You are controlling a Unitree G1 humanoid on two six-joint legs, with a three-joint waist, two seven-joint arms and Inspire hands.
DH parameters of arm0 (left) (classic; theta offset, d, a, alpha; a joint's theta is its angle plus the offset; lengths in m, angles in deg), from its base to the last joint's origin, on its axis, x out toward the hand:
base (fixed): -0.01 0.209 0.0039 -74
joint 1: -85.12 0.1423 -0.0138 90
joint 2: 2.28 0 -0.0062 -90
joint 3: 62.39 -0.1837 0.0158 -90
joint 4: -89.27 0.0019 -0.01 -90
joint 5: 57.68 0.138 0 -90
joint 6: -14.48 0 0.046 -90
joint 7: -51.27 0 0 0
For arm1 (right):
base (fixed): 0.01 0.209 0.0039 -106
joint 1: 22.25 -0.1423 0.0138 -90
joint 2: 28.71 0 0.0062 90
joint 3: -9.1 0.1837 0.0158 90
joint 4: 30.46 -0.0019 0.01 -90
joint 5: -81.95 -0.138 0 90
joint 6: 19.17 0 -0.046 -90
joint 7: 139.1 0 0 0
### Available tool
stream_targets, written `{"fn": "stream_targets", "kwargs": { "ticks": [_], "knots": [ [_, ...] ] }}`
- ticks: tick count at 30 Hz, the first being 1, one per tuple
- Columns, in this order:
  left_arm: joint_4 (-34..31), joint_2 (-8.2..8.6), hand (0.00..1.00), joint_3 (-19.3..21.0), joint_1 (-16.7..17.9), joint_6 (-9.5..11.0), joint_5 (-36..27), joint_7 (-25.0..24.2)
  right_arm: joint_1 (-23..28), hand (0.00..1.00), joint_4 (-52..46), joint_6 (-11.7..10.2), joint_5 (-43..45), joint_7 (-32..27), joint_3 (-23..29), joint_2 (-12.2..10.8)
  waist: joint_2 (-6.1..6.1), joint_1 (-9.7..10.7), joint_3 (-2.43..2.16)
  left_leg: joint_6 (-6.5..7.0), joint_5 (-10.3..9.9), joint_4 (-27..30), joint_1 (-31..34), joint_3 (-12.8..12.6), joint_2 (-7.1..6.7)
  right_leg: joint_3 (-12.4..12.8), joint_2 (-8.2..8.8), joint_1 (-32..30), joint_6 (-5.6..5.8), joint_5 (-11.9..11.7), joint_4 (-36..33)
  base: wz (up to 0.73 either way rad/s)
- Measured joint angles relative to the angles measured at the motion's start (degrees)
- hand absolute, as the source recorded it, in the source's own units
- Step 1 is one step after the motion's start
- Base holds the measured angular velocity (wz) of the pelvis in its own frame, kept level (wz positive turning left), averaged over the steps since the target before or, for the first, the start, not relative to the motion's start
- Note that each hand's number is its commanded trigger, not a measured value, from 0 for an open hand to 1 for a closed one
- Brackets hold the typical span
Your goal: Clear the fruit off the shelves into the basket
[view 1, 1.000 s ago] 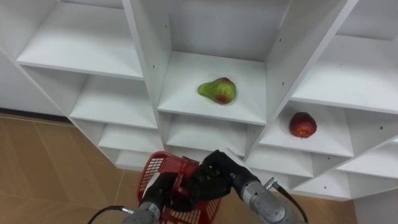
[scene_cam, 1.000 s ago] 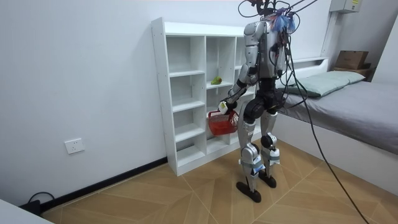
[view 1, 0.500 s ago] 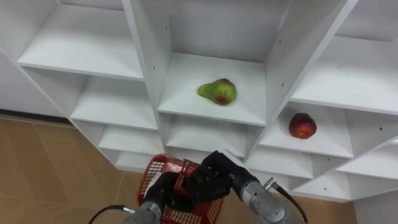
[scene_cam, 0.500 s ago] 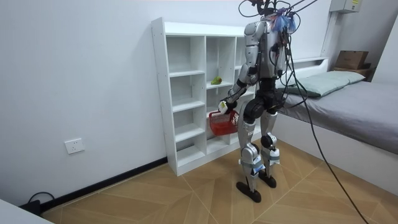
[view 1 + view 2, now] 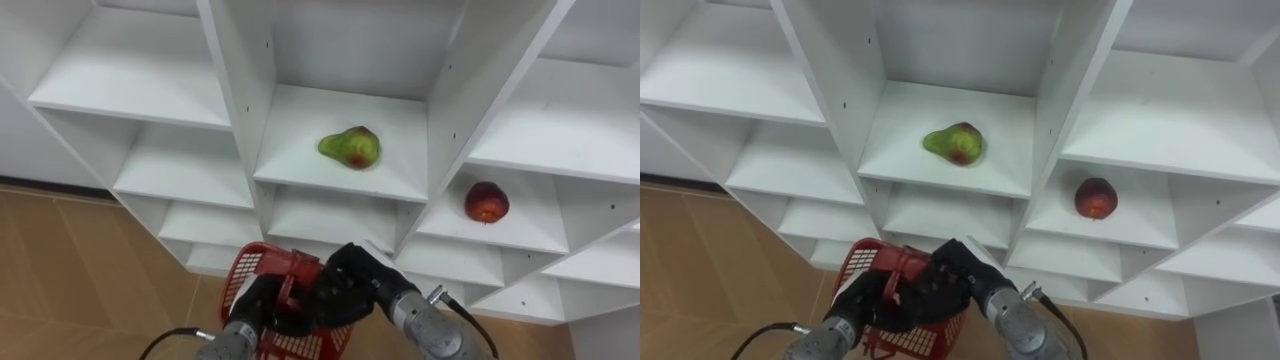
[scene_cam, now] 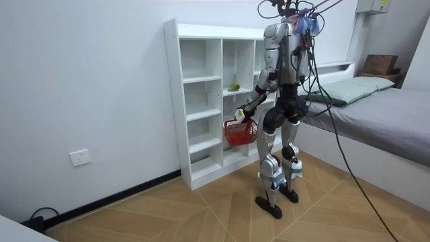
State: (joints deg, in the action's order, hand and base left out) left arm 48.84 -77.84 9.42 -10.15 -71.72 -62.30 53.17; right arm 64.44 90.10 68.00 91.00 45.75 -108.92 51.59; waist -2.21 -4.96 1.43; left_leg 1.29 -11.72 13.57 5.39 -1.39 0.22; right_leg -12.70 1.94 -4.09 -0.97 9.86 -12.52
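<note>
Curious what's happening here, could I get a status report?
Left hand and right hand gripping red plastic basket by its handle. Green-red pear and red apple on white closet shelves, uncollected. Nothing in the way.

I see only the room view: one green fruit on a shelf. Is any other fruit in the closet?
Observer: Yes. A red apple lies in the column to the right of the pear, on a lower shelf.
Operator: Which hand has the basket?
Observer: The left hand is curled round the handle of the red basket; the right hand sits against the same handle.
Operator: Does the pear stand upright?
Observer: No, it lies on its side, with its narrow end toward the robot's left.
</note>
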Motion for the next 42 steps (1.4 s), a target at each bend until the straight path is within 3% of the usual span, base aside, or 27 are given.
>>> {"fn": "stream_targets", "kwargs": {
  "ticks": [26, 42],
  "knots": [
    [0.18, 0.14, 1.00, 0.05, 0.02, -0.09, -1.51, 0.36, -0.02, 0.00, 0.47, -0.24, 0.14, -1.04, 0.55, -0.04, 0.57, 0.24, -0.28, 0.00, 0.01, 0.09, -0.15, 0.05, 0.03, 0.13, -0.02, 0.05, 0.00, 0.00, -0.01, 0.00],
    [0.27, 0.16, 1.00, 0.03, 0.02, -0.09, -1.51, 0.35, -0.02, 0.00, 0.54, -0.26, 0.14, -1.00, 0.54, -0.04, 0.47, 0.24, -0.18, 0.00, 0.02, 0.08, -0.18, 0.20, 0.01, 0.10, -0.03, 0.13, 0.00, 0.00, -0.01, 0.00]
  ]
}}
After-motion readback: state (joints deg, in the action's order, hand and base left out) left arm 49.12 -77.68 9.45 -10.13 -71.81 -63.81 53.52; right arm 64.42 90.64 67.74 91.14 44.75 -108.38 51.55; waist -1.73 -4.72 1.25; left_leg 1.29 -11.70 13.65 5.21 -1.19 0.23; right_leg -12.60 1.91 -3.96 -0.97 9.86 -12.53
